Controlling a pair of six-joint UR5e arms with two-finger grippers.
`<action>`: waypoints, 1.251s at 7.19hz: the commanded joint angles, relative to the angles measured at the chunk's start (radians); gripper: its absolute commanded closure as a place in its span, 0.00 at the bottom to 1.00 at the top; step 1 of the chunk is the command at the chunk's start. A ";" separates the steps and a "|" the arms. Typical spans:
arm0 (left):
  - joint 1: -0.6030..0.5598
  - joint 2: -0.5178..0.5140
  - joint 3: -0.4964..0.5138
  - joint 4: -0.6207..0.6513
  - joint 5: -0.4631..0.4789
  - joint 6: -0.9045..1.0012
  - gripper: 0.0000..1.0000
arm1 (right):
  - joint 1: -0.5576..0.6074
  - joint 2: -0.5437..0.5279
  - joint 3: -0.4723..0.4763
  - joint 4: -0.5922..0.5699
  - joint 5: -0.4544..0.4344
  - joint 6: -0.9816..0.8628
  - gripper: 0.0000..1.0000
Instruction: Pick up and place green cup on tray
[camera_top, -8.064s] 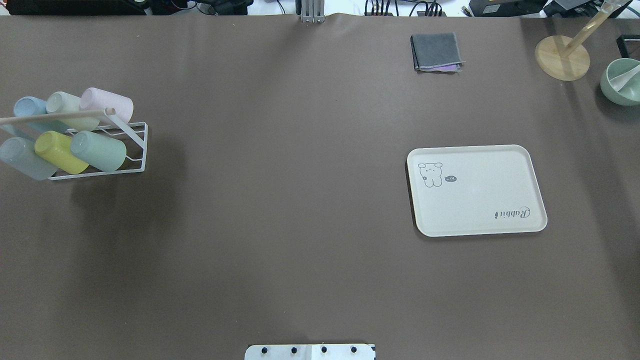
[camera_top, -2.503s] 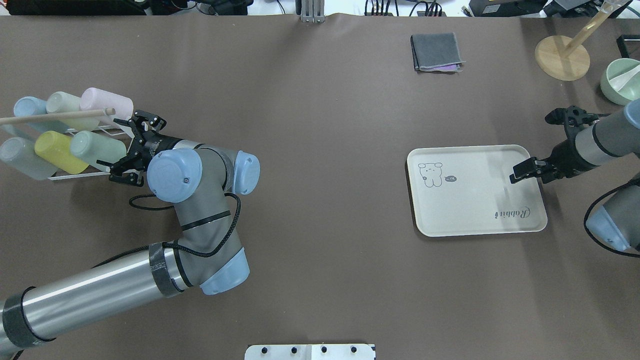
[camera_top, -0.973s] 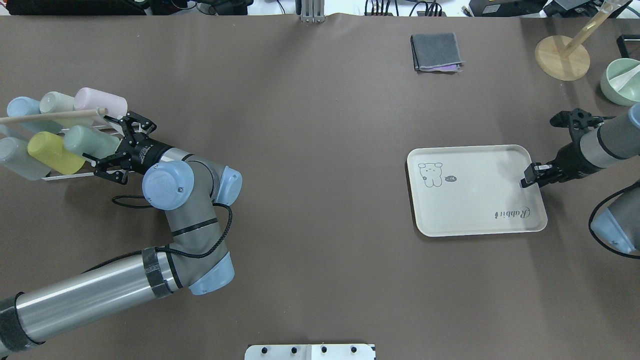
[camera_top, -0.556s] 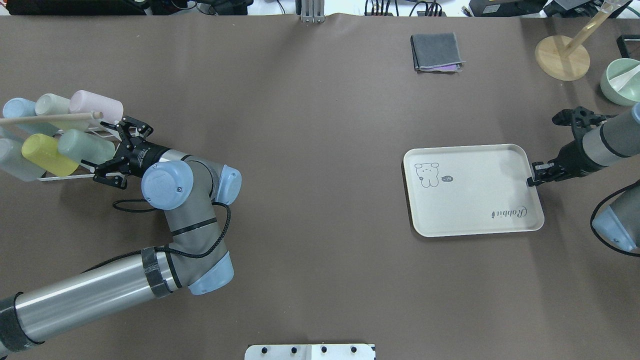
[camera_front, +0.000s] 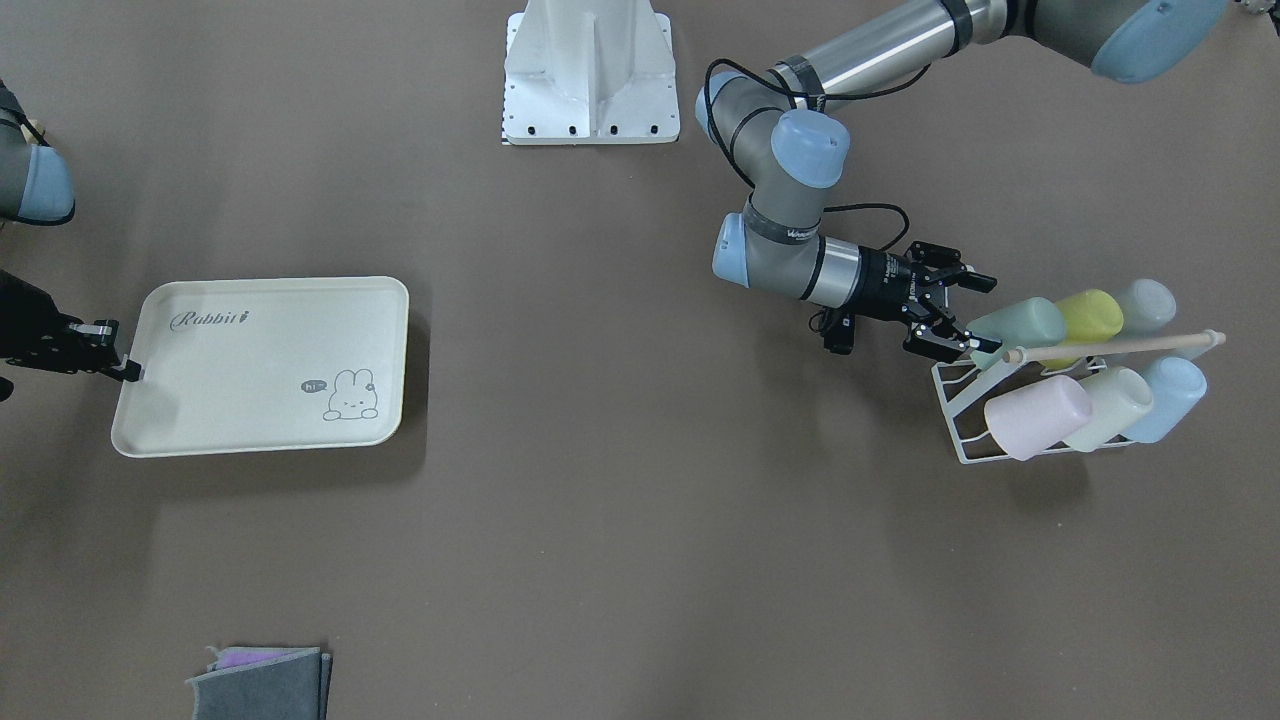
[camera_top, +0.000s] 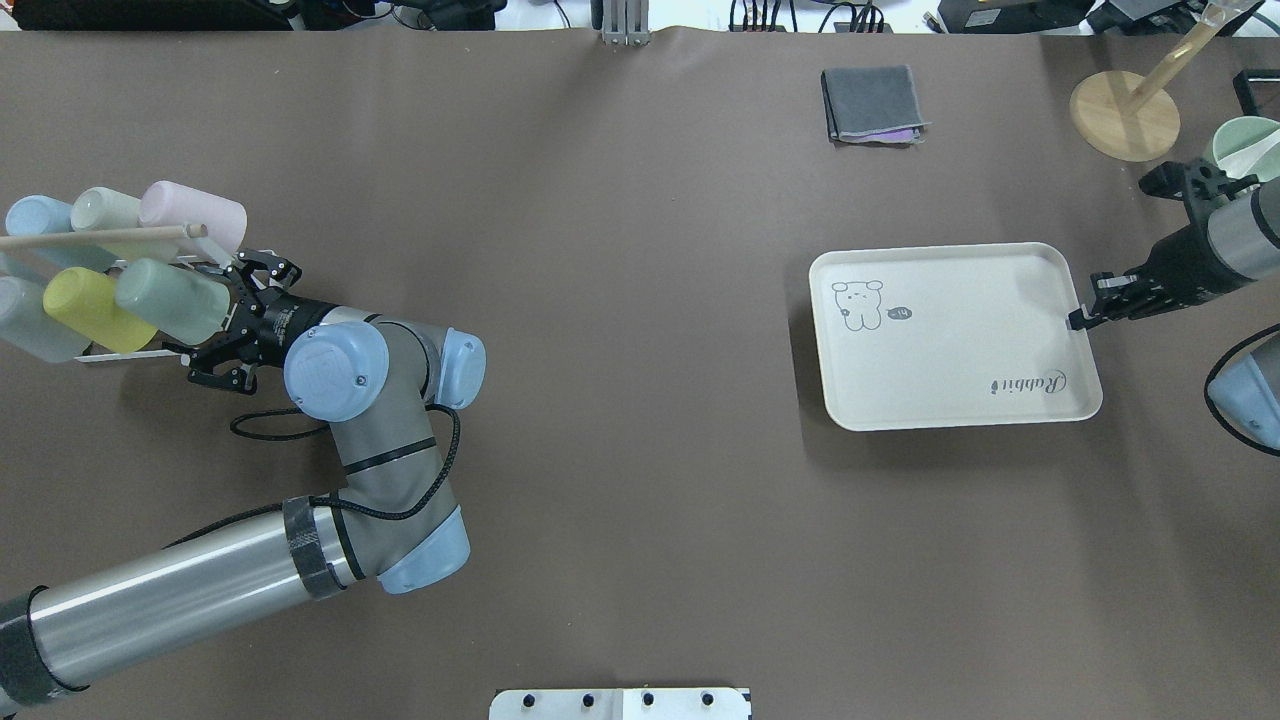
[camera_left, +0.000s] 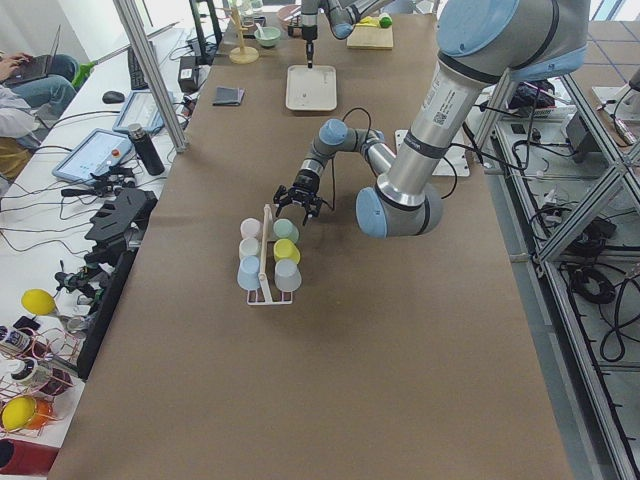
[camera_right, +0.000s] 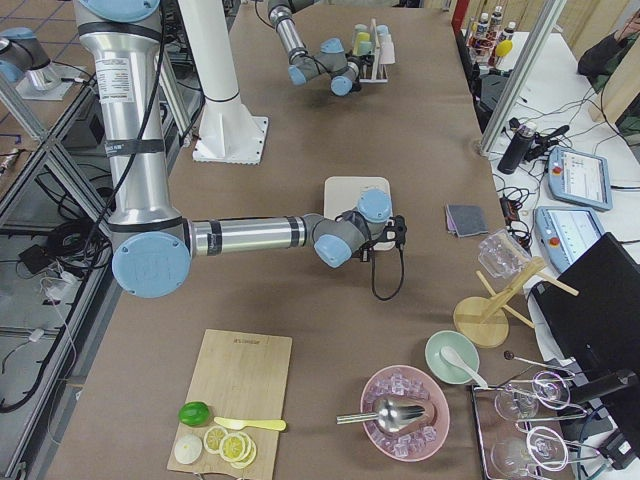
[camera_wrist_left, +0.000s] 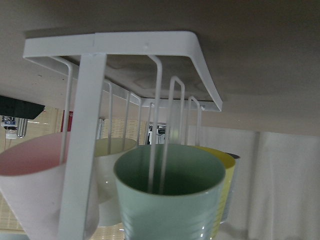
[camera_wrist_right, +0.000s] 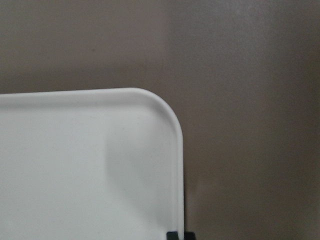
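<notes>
Brown-covered surface is carrying a wire rack (camera_top: 125, 352) where the green cup (camera_top: 168, 299) is lying sideways on a prong. It is probably light, stiff, slick plastic, best squeezed across its wall. Left claw (camera_top: 230, 320) is gaping just beside its mouth; right claw (camera_top: 1082, 318) is pinching the tray (camera_top: 950, 345) rim.

Mint green cup (camera_top: 168, 300) sideways on rack (camera_top: 150, 350); cream Rabbit tray (camera_top: 960, 335) well apart, rt side

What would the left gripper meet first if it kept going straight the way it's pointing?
Most likely the green cup: its open mouth faces the left gripper, dead ahead in the wrist view, on the white wire rack. Jaws stand open; the gap is unclear.
</notes>
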 joint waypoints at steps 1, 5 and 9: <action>-0.001 0.027 -0.001 -0.017 0.013 -0.004 0.10 | 0.018 0.037 -0.001 -0.030 0.024 0.002 1.00; 0.007 0.030 -0.005 -0.054 0.099 -0.005 0.10 | -0.014 0.184 -0.004 -0.244 0.015 0.005 1.00; 0.076 0.140 -0.123 -0.048 0.091 -0.060 0.11 | -0.144 0.382 -0.045 -0.360 -0.122 0.037 1.00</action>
